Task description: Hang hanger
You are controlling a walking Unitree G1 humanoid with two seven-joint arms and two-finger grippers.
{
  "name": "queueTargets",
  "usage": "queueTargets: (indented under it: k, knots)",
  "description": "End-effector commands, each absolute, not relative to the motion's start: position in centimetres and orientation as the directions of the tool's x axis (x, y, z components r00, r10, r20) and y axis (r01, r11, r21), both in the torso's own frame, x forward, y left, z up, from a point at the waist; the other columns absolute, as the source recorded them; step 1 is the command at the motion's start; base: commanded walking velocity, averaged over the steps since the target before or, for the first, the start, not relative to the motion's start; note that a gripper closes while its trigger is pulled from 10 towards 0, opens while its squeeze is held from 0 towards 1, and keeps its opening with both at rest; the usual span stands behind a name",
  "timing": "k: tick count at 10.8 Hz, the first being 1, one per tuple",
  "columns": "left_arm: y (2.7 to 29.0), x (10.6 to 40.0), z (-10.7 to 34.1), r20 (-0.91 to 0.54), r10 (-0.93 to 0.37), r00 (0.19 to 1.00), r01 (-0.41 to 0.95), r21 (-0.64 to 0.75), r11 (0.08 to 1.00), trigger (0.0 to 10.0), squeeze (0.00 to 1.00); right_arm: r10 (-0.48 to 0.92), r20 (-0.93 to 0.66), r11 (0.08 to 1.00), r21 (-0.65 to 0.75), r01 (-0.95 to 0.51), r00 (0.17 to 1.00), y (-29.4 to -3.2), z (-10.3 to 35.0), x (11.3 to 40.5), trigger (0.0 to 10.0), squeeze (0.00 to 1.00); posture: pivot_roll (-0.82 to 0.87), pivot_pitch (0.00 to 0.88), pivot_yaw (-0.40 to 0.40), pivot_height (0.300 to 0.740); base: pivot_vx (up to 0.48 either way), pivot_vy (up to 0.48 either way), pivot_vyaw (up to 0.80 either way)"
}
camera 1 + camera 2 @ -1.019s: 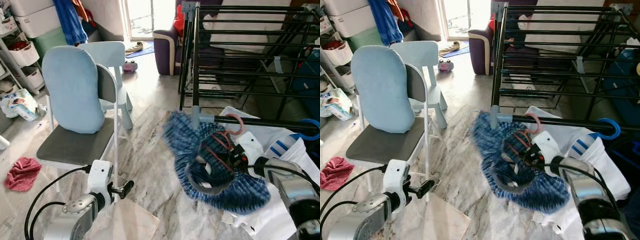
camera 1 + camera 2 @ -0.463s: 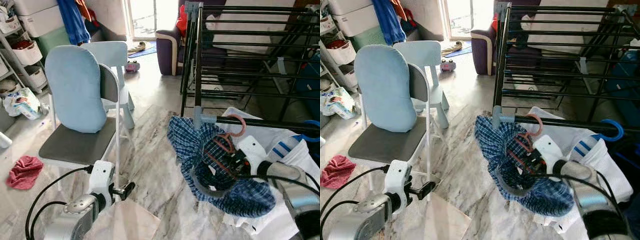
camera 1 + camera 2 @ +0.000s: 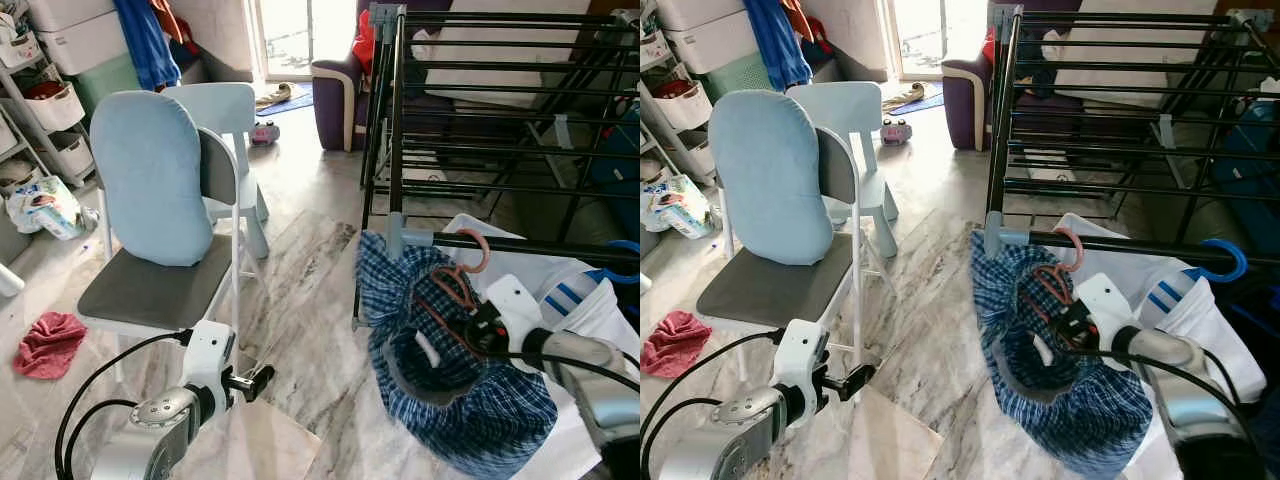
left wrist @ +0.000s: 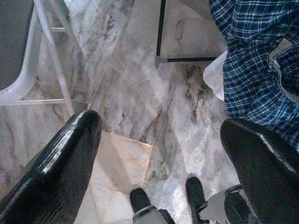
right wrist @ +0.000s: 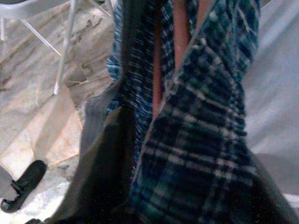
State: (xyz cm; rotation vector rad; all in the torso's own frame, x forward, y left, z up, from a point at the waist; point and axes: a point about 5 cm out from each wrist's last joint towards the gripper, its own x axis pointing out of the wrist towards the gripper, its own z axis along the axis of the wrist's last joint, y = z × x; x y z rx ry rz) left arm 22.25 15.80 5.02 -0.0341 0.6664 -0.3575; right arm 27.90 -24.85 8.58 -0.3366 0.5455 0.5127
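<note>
Marble floor (image 3: pixel 300 300) lies under it all, with a big black rack (image 3: pixel 480 120) standing to the right. On the left is a grey chair (image 3: pixel 160 290) with a blue cushion (image 3: pixel 150 175) leaning on its back, and a pale blue chair (image 3: pixel 225 110) stands just behind it. Shelves (image 3: pixel 40 110) with bins line the far left wall, and a purple sofa (image 3: pixel 340 90) sits at the back. A blue plaid shirt (image 3: pixel 450 370) droops from a pink hanger (image 3: pixel 455 285), whose hook (image 3: pixel 478 245) sits on the rack's near bar (image 3: pixel 520 245). The right gripper (image 3: pixel 470 330) is open, with the shirt's cloth between its fingers. White cloth (image 3: pixel 575 290) hangs beside it on a blue hanger (image 3: pixel 625 262). The left gripper (image 3: pixel 250 380) hangs low by the grey chair; from the left wrist its fingers (image 4: pixel 60 158) are spread wide over the floor, with a person's feet (image 4: pixel 168 198) below. From the right wrist you see plaid (image 5: pixel 205 140) up close and the pink bars (image 5: pixel 180 42) of the hanger. A red rag (image 3: pixel 45 345) lies on the floor at the left. No writing can be read.
</note>
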Motion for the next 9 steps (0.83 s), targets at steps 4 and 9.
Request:
queueTargets:
  k: [4,9]
  knots:
    - [16.2,22.3,5.3,-0.601,-0.328,0.729,0.325,-0.118,0.938,10.0,0.0,0.4,-0.6,0.797,-0.146,-0.586,0.693,-26.2,10.3,27.5,10.0,0.0,-0.13,0.0,0.039,0.74,0.0,0.0,0.0]
    - [16.3,22.4,5.3,-0.606,-0.329,0.725,0.331,-0.113,0.937,10.0,0.0,0.466,-0.676,0.763,-0.021,-0.647,0.571,-26.0,8.7,25.4,0.0,0.0,-0.13,0.0,0.043,0.74,0.0,0.0,0.0]
